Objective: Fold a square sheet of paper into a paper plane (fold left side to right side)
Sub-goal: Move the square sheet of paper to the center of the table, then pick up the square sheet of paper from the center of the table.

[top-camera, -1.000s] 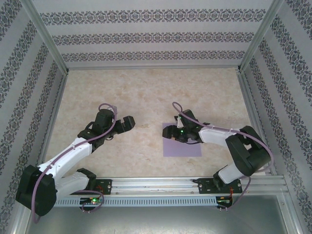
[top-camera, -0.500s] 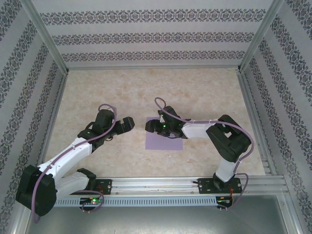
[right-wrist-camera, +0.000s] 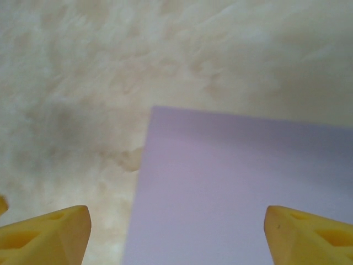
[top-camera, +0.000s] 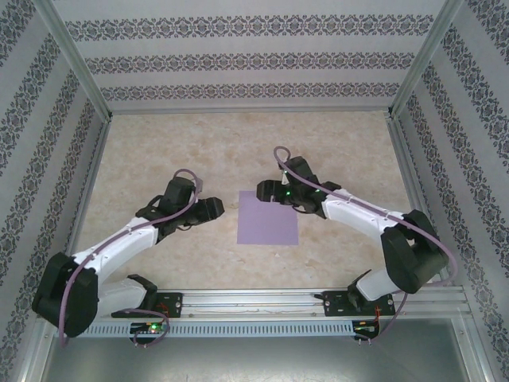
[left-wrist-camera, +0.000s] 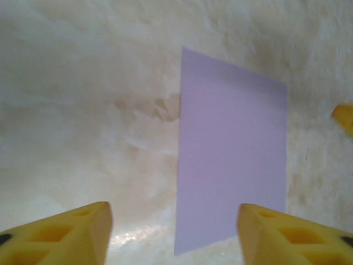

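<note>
On the table (top-camera: 159,151), the square sheet of paper (top-camera: 268,217) lies flat (both jaws gape wide, empty).

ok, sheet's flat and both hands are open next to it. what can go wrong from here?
1. The square sheet of paper lies flat on the table, no raised edge, so the left hand, open beside its left edge, may push it rather than lift it.
2. Nothing pins the sheet, so the fold could skew.
3. The right hand, open at the far edge, is near the left hand; they could clash.
</note>
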Controlling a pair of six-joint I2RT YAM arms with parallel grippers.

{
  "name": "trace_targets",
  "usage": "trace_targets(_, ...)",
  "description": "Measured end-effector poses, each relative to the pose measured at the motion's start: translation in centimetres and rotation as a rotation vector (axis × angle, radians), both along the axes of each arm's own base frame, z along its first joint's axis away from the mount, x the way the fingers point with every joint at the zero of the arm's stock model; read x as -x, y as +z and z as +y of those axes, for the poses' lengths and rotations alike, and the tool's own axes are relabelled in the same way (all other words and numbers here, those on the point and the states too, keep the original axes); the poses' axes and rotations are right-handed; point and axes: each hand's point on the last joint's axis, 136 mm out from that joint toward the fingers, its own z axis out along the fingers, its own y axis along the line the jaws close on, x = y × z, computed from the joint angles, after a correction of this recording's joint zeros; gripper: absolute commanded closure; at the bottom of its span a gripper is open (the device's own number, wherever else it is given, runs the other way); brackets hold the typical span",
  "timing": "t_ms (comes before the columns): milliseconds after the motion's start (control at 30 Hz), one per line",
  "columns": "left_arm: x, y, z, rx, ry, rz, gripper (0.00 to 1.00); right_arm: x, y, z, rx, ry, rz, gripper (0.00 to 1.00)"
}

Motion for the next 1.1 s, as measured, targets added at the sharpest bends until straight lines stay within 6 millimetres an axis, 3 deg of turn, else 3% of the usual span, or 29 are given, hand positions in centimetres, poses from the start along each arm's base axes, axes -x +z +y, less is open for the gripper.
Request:
trace_targets(167,1.2,-0.8,-3.9,0.026,-0.112,0.057,0.64,-0.5,-1.8,-3.4,0.181,0.005,0.023,0.06)
trace_targets(400,1.8,-2.9,-8.4,0.047,-0.199,0.120,0.73,-1.0,-5.3,-3.2,0.291,0.077,0.109,0.02)
trace_targets(833,1.7,-6.8,-9.8,0.029,-0.184,0.208,0.77,-1.6,-8.8,-3.0,0.360,0.118,0.185,0.02)
trace_targets(1100,1.7,-7.6,-9.8,0.026,-0.179,0.223,0.79,-1.5,-8.9,-2.9,0.352,0.120,0.194,0.04)
